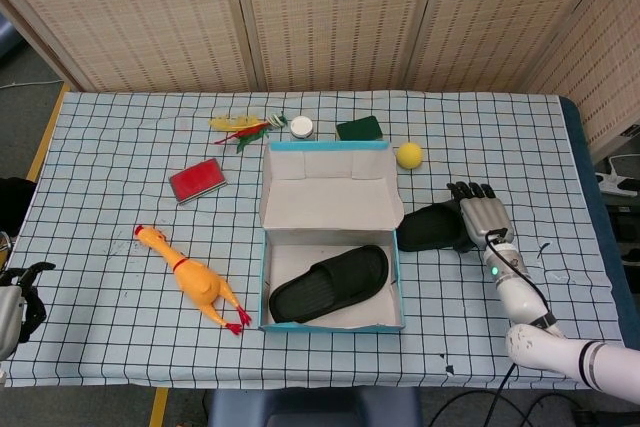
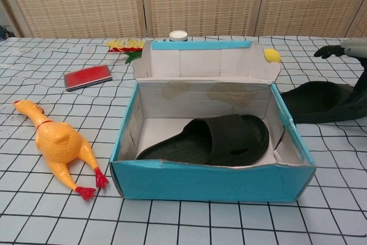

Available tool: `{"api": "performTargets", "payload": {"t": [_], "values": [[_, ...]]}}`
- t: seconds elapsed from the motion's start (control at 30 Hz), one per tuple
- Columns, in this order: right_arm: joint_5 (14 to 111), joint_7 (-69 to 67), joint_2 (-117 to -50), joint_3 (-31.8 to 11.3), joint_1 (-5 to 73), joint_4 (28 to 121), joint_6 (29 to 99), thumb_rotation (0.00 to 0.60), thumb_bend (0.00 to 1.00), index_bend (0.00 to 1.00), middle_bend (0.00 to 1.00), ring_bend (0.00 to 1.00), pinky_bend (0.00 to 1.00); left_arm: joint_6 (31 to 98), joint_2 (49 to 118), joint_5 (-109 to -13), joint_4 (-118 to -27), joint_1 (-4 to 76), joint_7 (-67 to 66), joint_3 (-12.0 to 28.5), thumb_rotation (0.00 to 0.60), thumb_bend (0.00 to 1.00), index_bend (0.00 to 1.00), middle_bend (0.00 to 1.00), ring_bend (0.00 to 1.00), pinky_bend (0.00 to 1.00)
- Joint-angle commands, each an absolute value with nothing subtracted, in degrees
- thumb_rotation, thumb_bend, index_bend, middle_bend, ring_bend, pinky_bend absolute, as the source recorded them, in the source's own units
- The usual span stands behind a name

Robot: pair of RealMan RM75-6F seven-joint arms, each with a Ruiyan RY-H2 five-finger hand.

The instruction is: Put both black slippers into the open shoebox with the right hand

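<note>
- Shoebox (image 1: pixel 330 182): open, blue-walled, mid-table on the checked tablecloth (image 1: pixel 120 277), lid flap standing up at its far side. One black slipper (image 1: pixel 328 284) lies flat and diagonal inside it, toe toward the right wall.
- Second black slipper (image 1: pixel 432 227): on the tablecloth just right of the shoebox, outside it, heel end close to the box's right wall.
- Right hand (image 1: pixel 481 213): at the toe end of the second black slipper, fingers extended over it. It is open and not holding the slipper.
- Left hand (image 1: pixel 20 299): at the table's left edge, only partly in view, dark fingers curled; whether it holds anything cannot be told.
- Rubber chicken (image 1: pixel 192 280): lying on its side left of the shoebox.
- Red flat case (image 1: pixel 197 180): further back on the left.
- Green pad (image 1: pixel 359 128), yellow ball (image 1: pixel 409 155), white round tub (image 1: pixel 301 126), and a red-yellow-green sprig (image 1: pixel 241 127): along the far side, behind the lid.
</note>
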State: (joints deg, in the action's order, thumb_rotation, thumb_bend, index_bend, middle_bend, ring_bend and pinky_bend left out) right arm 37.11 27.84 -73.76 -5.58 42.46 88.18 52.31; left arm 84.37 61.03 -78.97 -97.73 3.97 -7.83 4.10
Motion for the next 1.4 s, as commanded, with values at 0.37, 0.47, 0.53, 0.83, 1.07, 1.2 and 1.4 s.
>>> {"api": "performTargets", "payload": {"t": [0.37,0.47,0.53,0.83,1.07,1.2,1.4], "values": [[33.6,26.1,-80.6,-6.0,45.5,76.5,44.0,0.6,0.02,0.03,0.04,0.0,0.03,84.2,61.0,-78.8,-97.7,3.9,-7.6,4.1,0.6,0.41,0.29,0.27,0.28,0.43],[33.0,26.3,-80.8,-5.6,45.9,75.8,43.0,0.6,0.02,0.02,0.04,0.0,0.03,84.2,61.0,-78.7,-97.7,4.0,-7.6,4.1,0.6,0.41,0.29,0.27,0.28,0.43],[32.5,26.3,-80.5,-5.4,46.1,75.8,42.3,0.6,0.02,0.01,0.04,0.0,0.02,84.1,61.0,-78.7,-97.7,4.0,-7.8,4.1,0.6,0.41,0.29,0.27,0.28,0.43],[31.8,25.8,-79.7,-4.9,46.3,74.9,41.6,0.6,0.02,0.01,0.04,0.0,0.02,83.9,61.0,-78.5,-97.7,4.1,-8.1,4.1,0.6,0.41,0.29,0.27,0.28,0.43],[30.6,25.1,-80.9,-4.3,46.9,71.8,38.7,0.6,0.02,0.01,0.04,0.0,0.02,83.7,61.2,-78.5,-97.7,4.1,-8.5,3.9,0.6,0.41,0.29,0.27,0.28,0.43],[30.4,25.2,-81.8,-3.7,47.4,70.2,37.6,0.6,0.02,0.01,0.04,0.0,0.02,83.4,61.2,-78.2,-97.7,4.3,-8.6,4.0,0.6,0.41,0.29,0.27,0.28,0.43],[29.4,25.8,-83.1,-2.5,47.9,68.2,36.7,0.6,0.02,0.02,0.05,0.0,0.02,83.3,61.1,-78.0,-97.8,4.4,-8.6,4.0,0.6,0.41,0.29,0.27,0.28,0.43]]}}
